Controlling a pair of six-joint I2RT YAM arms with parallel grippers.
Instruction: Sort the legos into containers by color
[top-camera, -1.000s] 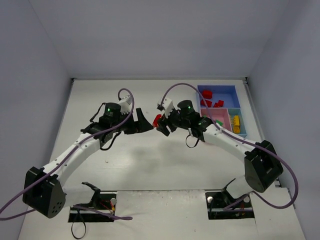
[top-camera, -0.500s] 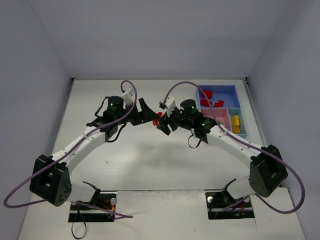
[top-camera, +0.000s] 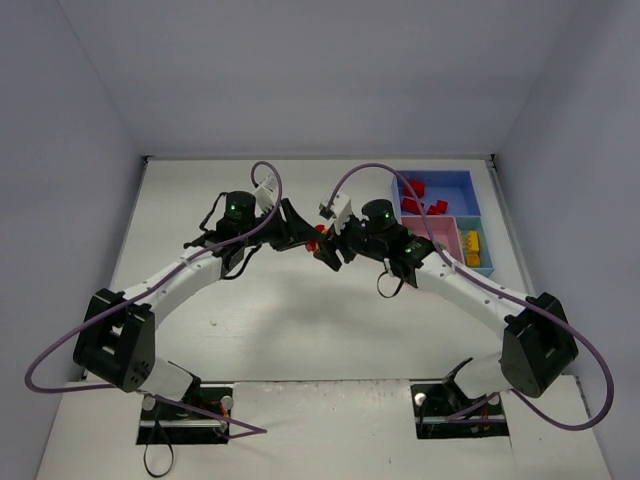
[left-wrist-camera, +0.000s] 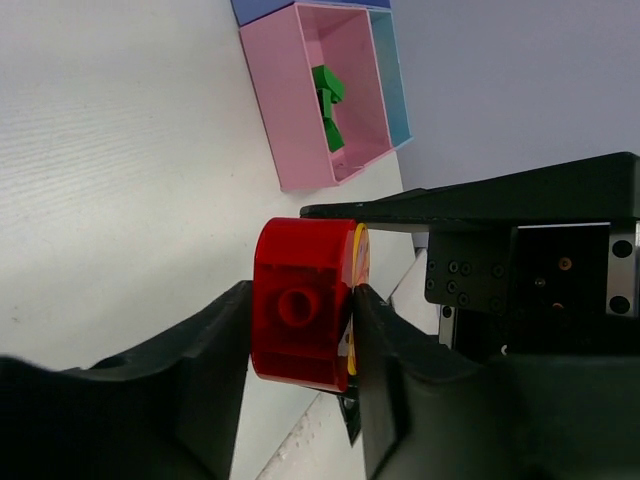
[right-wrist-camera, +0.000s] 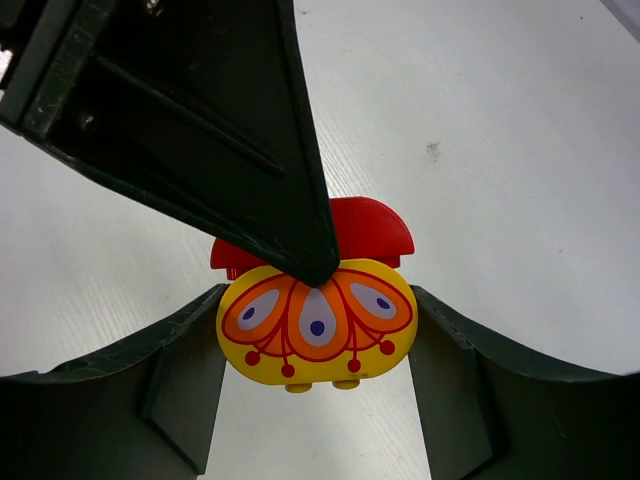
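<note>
Here, in the middle of the top view, the two arms meet nose to nose over the table. On the left, the left gripper is clenched on a red brick, its pads pressing both flat sides. That brick is stuck face to face with a yellow piece bearing an orange fan print, and the right gripper grasps that one, a finger tight against each end. Both are held off the table, well left of the tray. At the right of the frame sit the blue compartment holding red bricks, the pink compartment with green bricks, and the small light-blue compartment.

The risk I see is in the pull: the yellow piece is rounded, so its grip is thin, and a crooked tug could pop either part free and send it skidding. The left finger also lies across the yellow face, so the fingers could snag.

Bare table lies open to the left and below. The tray hugs the table's right edge, leaving little margin there.
</note>
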